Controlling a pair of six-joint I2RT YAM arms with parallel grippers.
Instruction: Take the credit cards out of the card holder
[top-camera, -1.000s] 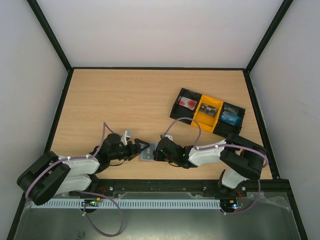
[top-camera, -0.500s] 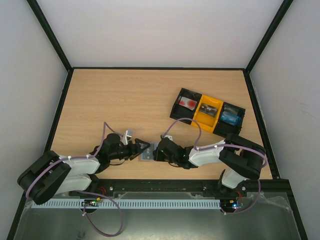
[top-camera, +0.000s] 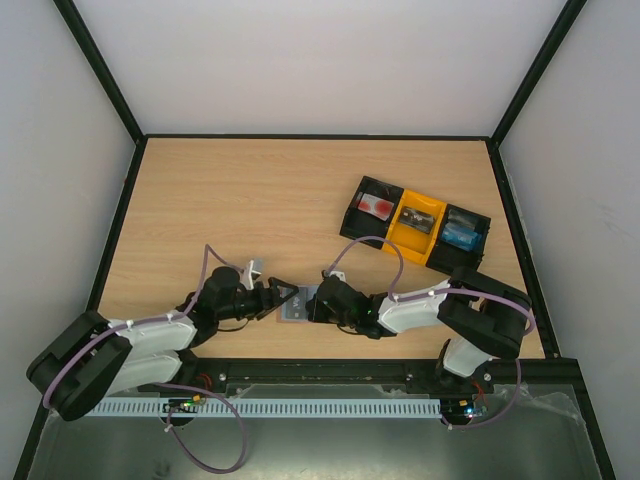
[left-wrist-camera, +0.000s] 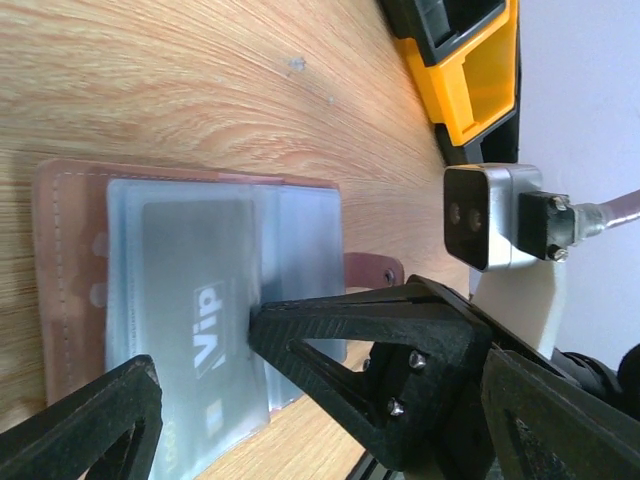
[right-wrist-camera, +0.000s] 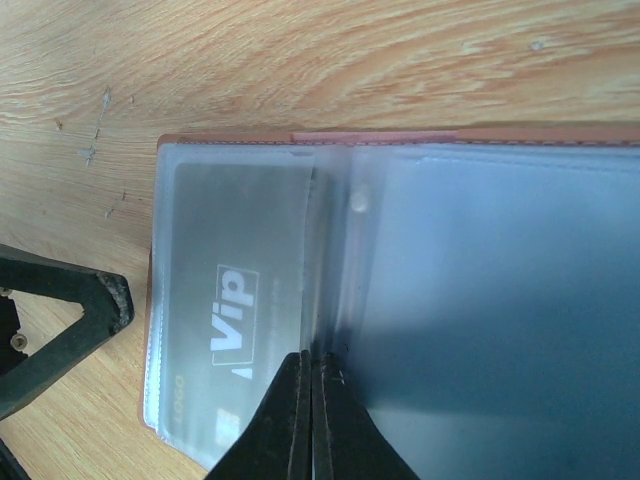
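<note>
Top cam looks down from high behind near edge over whole worktop (top-camera: 250, 200); both wrist cams sit v. close, low, facing each other across the open card holder (left-wrist-camera: 290, 240), which all 3 views share.

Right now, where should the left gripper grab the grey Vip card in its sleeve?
Grey Vip card: likely pinch outer long edge, low from the left gripper side; it lies flat in the open blue-grey card holder, fold pinned by the shut right gripper.

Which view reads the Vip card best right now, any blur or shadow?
Left wrist: card print crisp, black fingers cover its corners. Right wrist: print readable through a frosted sleeve, right page of the card holder in deep shadow. Top view: holder tiny, print unreadable.
</note>
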